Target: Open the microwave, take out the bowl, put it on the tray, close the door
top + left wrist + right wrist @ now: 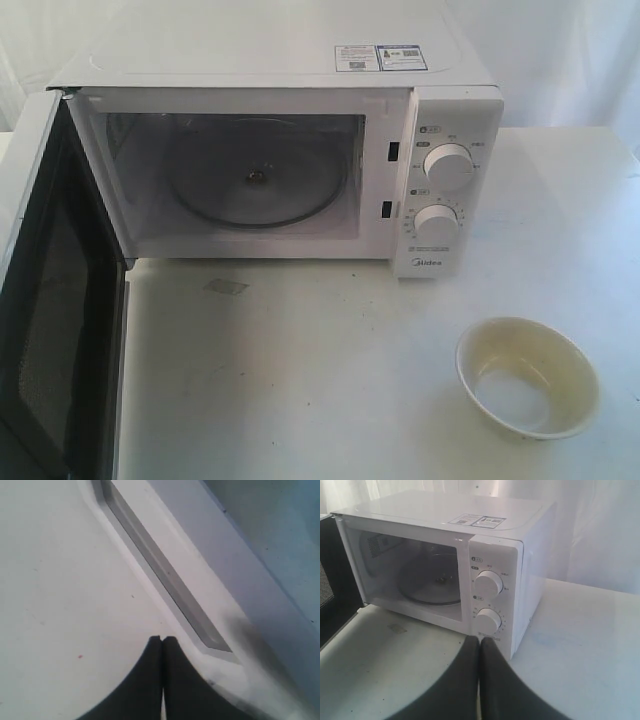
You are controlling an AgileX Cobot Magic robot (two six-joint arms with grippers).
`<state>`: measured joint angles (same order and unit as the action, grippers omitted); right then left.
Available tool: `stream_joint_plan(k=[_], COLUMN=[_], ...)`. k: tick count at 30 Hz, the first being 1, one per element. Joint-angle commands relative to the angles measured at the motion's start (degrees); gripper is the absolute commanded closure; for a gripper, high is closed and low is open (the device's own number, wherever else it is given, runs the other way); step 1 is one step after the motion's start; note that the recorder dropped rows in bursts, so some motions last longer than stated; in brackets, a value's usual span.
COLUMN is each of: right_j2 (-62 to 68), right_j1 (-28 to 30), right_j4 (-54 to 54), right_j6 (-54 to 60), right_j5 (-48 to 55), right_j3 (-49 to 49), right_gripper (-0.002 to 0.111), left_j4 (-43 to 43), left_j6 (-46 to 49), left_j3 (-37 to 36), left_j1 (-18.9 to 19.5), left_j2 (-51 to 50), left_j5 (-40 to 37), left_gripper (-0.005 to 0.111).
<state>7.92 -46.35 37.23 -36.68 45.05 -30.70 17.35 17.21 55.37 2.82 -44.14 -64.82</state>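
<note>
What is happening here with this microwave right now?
Nothing is being handled at this moment. The microwave stands with its door swung wide open, and only its glass plate is inside. The bowl sits empty on the table in front. The left gripper and the right gripper are both shut, holding nothing.

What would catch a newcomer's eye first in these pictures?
The microwave stands with its door swung wide open at the exterior view's left, showing only the glass turntable inside. The cream bowl sits empty on the white table, in front of the knobs.
</note>
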Motion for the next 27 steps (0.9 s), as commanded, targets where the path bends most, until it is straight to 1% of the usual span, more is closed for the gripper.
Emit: stream_joint_plan(k=[1,3,4,5,6,7,8,9,10,11,12,13,14,15,17,18,19,21,22,23,24,25,26,27], right_j2=[-0.3,-0.3,-0.3,-0.3,-0.3,-0.3,-0.3,-0.3,-0.3,-0.3,-0.3,-0.1,0.5,2.4,9.6,15.6,20.7,29.6,37.5,41.6,45.2,51.4,53.9,57.6], right_j1=[0.1,0.1,0.1,0.1,0.1,0.1,0.1,0.1,0.1,0.1,0.1,0.1,0.1,0.1,0.1,0.1,0.1,0.1,0.1,0.1,0.1,0.1,0.1,0.1], right_j4=[0.0,0.1,0.1,0.1,0.1,0.2,0.2,0.3,0.3,0.3,0.1,-2.3,-3.4,-5.0,-6.0,-4.8,-3.7,-2.2,0.1,1.1,2.0,3.7,4.5,5.0], right_j6=[0.6,0.6,0.6,0.6,0.6,0.6,0.6,0.6,0.6,0.6,0.6,0.6,0.6,0.6,0.6,0.8,0.9,0.9,0.9,0.9,0.9,0.9,0.9,0.9], right_j5=[-0.8,-2.6,-3.8,-5.1,-6.4,-7.1,-7.4,-7.8,-8.3,-8.5,-9.0,-11.5,-14.2,-18.3,-28.2,-34.2,-37.8,-40.9,-41.5,-41.5,-41.5,-41.4,-41.2,-40.4], right_j3=[0.2,0.8,1.1,1.6,2.0,2.3,2.5,2.6,2.9,2.9,2.9,3.1,3.4,3.8,4.3,4.3,4.1,2.5,-0.2,-1.8,-3.5,-6.6,-8.4,-11.6], right_gripper=[0.108,0.108,0.108,0.108,0.108,0.108,0.108,0.108,0.108,0.108,0.108,0.108,0.108,0.108,0.108,0.108,0.108,0.108,0.108,0.108,0.108,0.108,0.108,0.108], left_j4=[5.2,10.2,14.7,20.1,29.3,41.0,50.0,58.4,63.0,63.9,62.3,56.0,53.4,52.8,55.4,55.7,55.4,55.0,54.3,53.3,51.7,47.3,44.1,37.3], left_j6=[-0.5,-0.2,2.1,6.7,16.5,30.0,41.6,51.2,54.7,54.1,51.9,47.7,46.4,46.4,48.9,50.4,51.2,51.1,51.1,51.1,51.0,48.9,46.8,41.5], left_j3=[-3.0,-4.7,-5.6,-6.4,-7.3,-8.2,-8.9,-9.5,-9.6,-9.2,-8.5,-7.7,-7.7,-7.7,-7.7,-7.7,-7.7,-7.7,-7.7,-7.7,-7.7,-7.7,-7.7,-7.7], left_j1=[-0.2,-0.2,-0.2,-0.4,-1.2,-2.7,-4.1,-6.3,-8.1,-9.3,-9.8,-10.3,-10.3,-10.3,-10.4,-10.4,-10.4,-10.4,-10.4,-10.4,-10.4,-10.4,-10.4,-10.4], left_j2=[-4.3,-6.5,-8.1,-9.8,-11.4,-12.9,-13.8,-14.6,-14.9,-14.9,-14.9,-14.9,-14.9,-14.9,-14.9,-14.9,-15.0,-15.0,-15.0,-14.9,-14.7,-14.5,-14.3,-14.0], left_j5=[-5.1,-4.9,-4.4,-4.6,-5.1,-5.1,-5.1,-5.1,-5.1,-4.6,1.5,7.4,10.1,12.0,12.7,12.9,12.9,12.6,12.3,11.8,11.5,11.5,11.5,11.7], left_gripper=[0.107,0.107,0.107,0.107,0.107,0.107,0.107,0.107,0.107,0.107,0.107,0.107,0.107,0.107,0.107,0.107,0.107,0.107,0.107,0.107,0.107,0.107,0.107,0.107])
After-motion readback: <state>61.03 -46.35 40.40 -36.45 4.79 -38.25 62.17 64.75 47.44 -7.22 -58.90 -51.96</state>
